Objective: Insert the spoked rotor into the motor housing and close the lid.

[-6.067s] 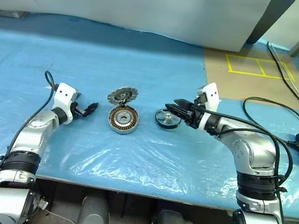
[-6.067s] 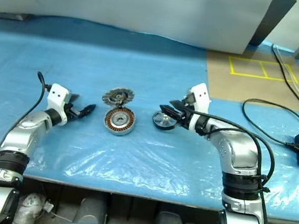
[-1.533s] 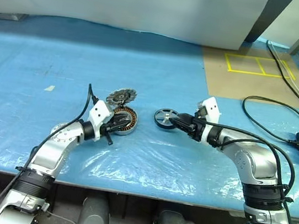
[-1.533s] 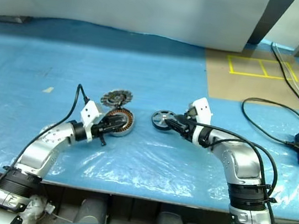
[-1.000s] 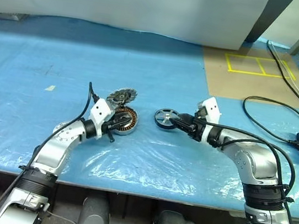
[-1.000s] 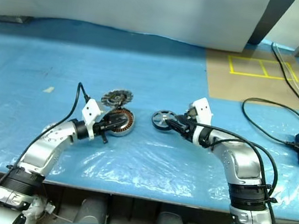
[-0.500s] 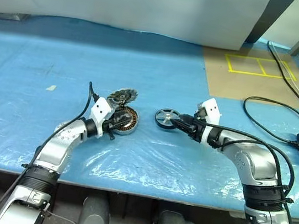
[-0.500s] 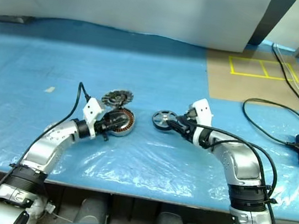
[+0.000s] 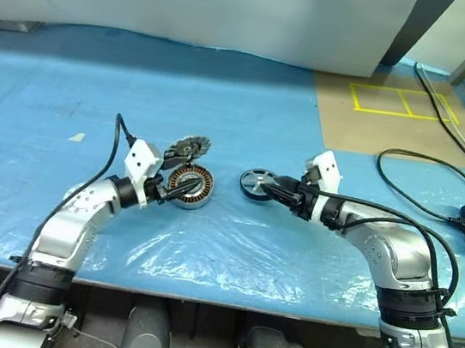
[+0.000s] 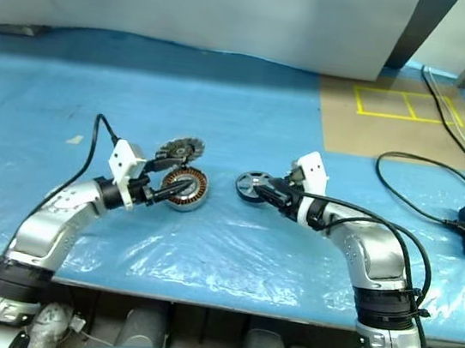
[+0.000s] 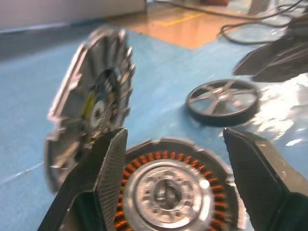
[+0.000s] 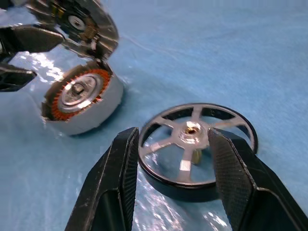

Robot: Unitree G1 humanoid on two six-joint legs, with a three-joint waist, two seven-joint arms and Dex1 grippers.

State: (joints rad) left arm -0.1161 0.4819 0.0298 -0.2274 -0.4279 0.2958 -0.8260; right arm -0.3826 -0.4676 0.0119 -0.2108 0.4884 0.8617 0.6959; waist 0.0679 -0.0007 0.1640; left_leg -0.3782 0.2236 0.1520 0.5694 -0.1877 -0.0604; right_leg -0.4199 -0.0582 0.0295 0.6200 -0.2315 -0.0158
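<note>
**Both grippers open beside the motor parts on the blue sheet**

Nearest, the left gripper [image 9: 159, 188] sits just left of the housing [image 9: 191, 185], its two black fingers [image 11: 111, 163] partly open with the housing's near edge between them. From the left wrist view the fingers frame the housing's near edge without gripping it; whether they touch its rim cannot be told.

The right gripper [image 9: 275, 189] reaches in from the right, its fingers [image 12: 126, 159] parted on either side of the rotor [image 9: 258, 183]. The gap is wider than the rotor's near edge, and the fingers do not look clamped on it; contact cannot be told.

The housing lies flat on the plastic-covered blue sheet [image 9: 205, 248], open side up, showing its copper windings and a silvery centre with a hole.

The rotor lies flat on the sheet just right of the housing, apart from it: a dark-rimmed disc with silvery spokes and a small brass-coloured hub.

Behind the housing, the lid [image 9: 187, 146] stands tilted up on edge, its lower rim at the housing's far-left edge, its finned inner face turned toward the left gripper.

Farther right, black cables [image 9: 424, 166] cross a brown floor patch with yellow tape [image 9: 394, 101].
</note>
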